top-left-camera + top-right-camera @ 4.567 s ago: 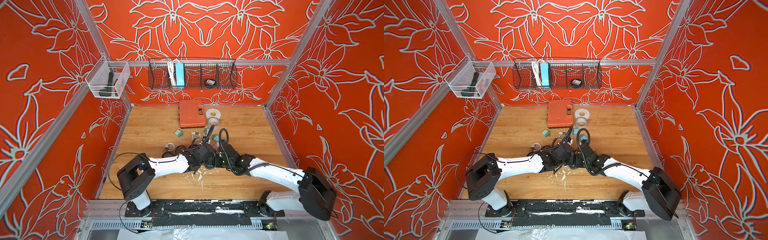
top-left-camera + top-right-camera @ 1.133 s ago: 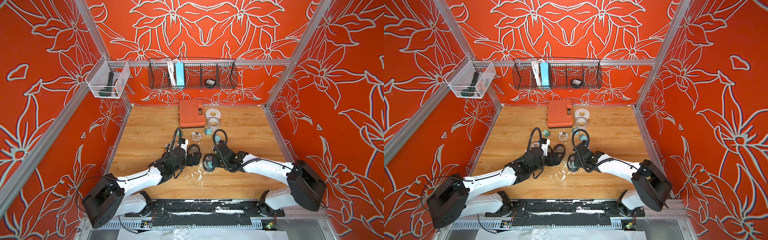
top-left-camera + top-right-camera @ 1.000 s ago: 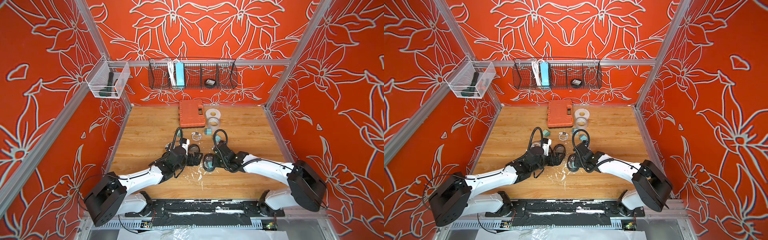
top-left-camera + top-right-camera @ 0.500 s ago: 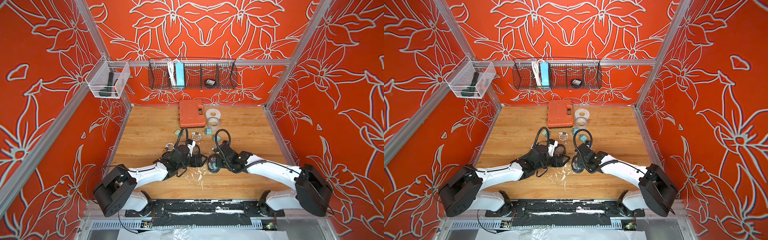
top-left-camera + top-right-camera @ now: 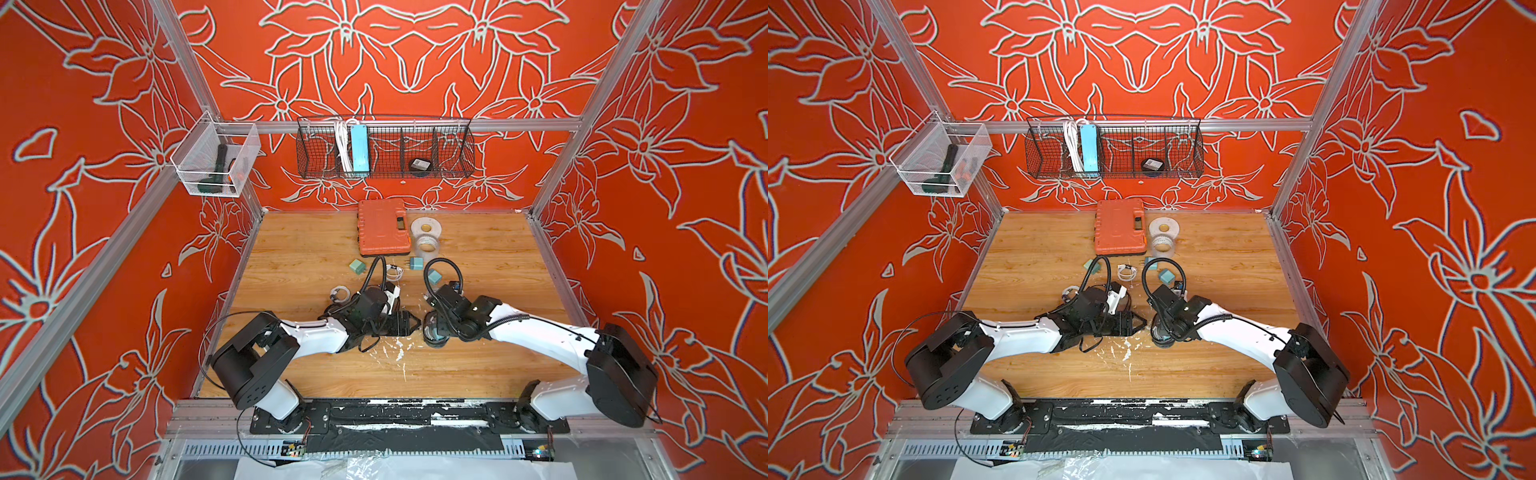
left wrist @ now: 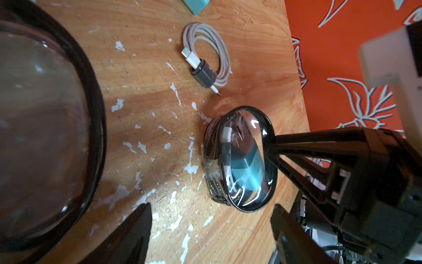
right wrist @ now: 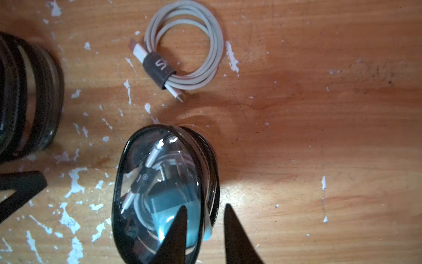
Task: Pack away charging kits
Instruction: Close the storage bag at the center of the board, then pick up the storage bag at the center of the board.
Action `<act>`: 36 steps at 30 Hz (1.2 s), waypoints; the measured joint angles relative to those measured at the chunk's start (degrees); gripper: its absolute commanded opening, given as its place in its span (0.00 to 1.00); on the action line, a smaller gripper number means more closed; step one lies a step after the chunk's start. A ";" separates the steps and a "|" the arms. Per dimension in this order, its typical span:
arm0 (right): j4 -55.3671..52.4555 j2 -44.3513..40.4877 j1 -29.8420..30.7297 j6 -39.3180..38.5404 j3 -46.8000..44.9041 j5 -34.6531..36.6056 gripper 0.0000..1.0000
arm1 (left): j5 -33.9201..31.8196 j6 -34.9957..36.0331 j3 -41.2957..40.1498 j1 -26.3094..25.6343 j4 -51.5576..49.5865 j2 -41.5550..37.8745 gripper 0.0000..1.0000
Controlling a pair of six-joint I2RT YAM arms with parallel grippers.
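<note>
Scuffed wooden table (image 5: 478, 365): my right gripper (image 7: 205, 205) hangs with jaws slightly parted astride the rim of a filled pouch (image 7: 159, 160), plug (image 7: 167, 202) and cable (image 7: 142, 209) inside. My left gripper (image 6: 212, 204) is wide open near it. A loose cable (image 7: 215, 50) lies beside.

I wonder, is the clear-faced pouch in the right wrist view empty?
No, a teal plug and a coiled white cable show through the clear face of the pouch.

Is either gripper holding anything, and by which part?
Left gripper: nothing. Right gripper straddles the rim of the filled pouch, jaws parted; whether it grips cannot be told.
</note>
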 measured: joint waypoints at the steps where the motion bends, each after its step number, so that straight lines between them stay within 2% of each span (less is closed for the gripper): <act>1: -0.15 -0.44 0.00 0.09 -0.04 0.04 0.42 | 0.22 0.00 0.28 0.00 0.00 0.39 0.78; 6: 0.39 -3.43 -0.07 0.26 -1.55 0.28 0.53 | 1.42 0.31 1.88 -0.04 -0.02 2.36 0.75; 11: 5.40 -6.62 -1.60 0.66 -7.54 -2.43 0.56 | 2.60 1.05 3.72 -0.44 -0.31 4.39 0.72; 16: 13.62 -9.42 -3.23 2.49 -14.08 -5.88 0.31 | 3.50 2.10 6.47 -1.68 -1.40 7.15 0.69; 22: 22.49 -11.89 -3.67 4.02 -18.73 -9.16 0.18 | 5.07 2.60 8.68 -2.75 -2.19 10.93 0.68; 27: 24.76 -11.76 -3.67 4.37 -19.39 -10.27 0.23 | 6.40 2.67 9.73 -2.84 -2.51 12.61 0.68; 33: 26.01 -11.04 -3.93 5.05 -19.82 -12.07 0.40 | 7.72 2.82 11.26 -2.99 -2.14 14.34 0.68; 35: 25.94 -10.75 -3.93 5.46 -19.82 -12.33 0.39 | 8.04 2.84 11.37 -3.02 -2.03 14.51 0.68; 36: 26.01 -10.67 -3.93 5.55 -19.80 -12.55 0.35 | 8.13 2.84 11.37 -3.02 -1.99 14.53 0.68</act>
